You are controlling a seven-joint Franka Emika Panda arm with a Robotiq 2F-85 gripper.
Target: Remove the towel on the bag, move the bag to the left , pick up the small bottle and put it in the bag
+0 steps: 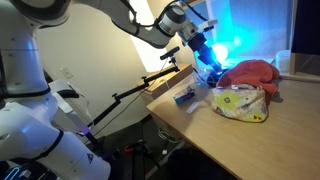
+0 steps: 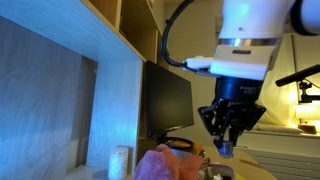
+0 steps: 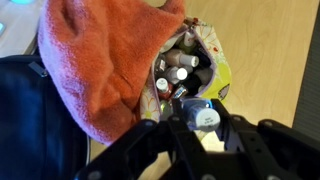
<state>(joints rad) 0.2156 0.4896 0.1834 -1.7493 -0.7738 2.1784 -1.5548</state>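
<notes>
We see pincer [image 3: 205, 124] narrow, gripping bottle [image 3: 205, 114], hovering just by open bag [image 3: 218, 70] mouth, lined up for drop, we reckon. Towel [image 3: 90, 60] lies partly over bag's edge, crowding its mouth.

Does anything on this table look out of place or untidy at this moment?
Yes. In the wrist view the towel overlaps one edge of the open bag, crowding its mouth, while the end effector holds the small bottle close by.
</notes>
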